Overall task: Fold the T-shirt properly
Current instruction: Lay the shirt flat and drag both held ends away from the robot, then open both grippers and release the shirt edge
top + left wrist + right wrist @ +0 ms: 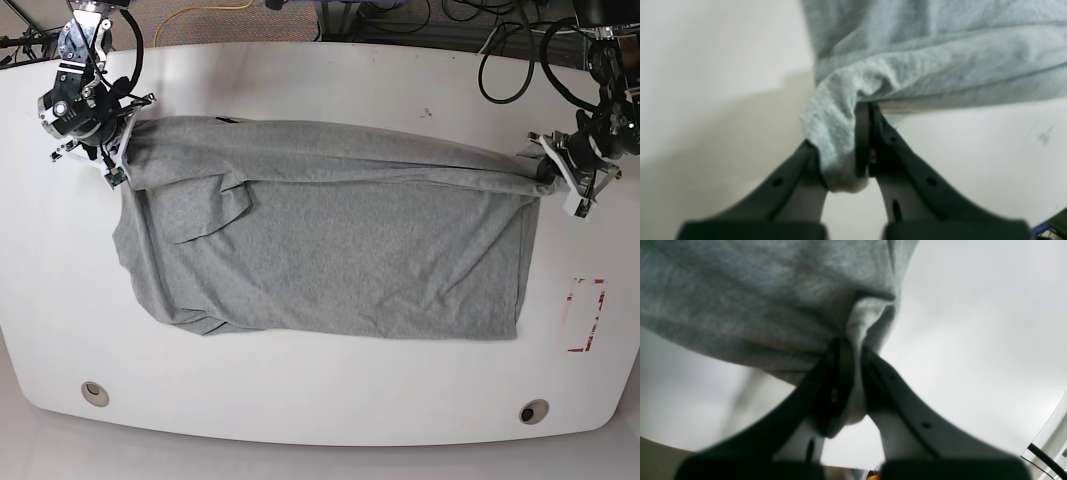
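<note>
Spread across the middle of the white, round-cornered table (pixel 320 90): the light heather-grey, soft and wrinkly short-sleeved cotton T-shirt (pixel 330 240), plain side up, far edge pulled taut into a ridge between the two arms, one sleeve folded in near the base view's left

Clamped hard on the far right corner of that ridge in the base view: the left gripper (pixel 556 172), dark fingers pinching a bunched wad of grey cloth. Confirmed up close by the left wrist camera: left gripper (pixel 867 110) closed on a fold of the T-shirt (pixel 940 56), a lump of fabric bulging out between the two black fingers, white tabletop behind

Holding the opposite far corner, at the base view's left: the right gripper (pixel 124 140), likewise squeezed tight on fabric. Seen only from the right wrist camera: right gripper (pixel 851 346) with cloth drawn down between its fingers, the T-shirt (pixel 756 296) hanging above like a sagging canopy, lifted clear of the table at that corner

Visible only from the base view: two round holes near the table's front edge, a red-outlined rectangle marking (pixel 584 314) on the surface well apart from the shirt's right side, and black cables (pixel 520 45) trailing behind the table

No lettering readable anywhere on the shirt; no brand or label legible in any view
</note>
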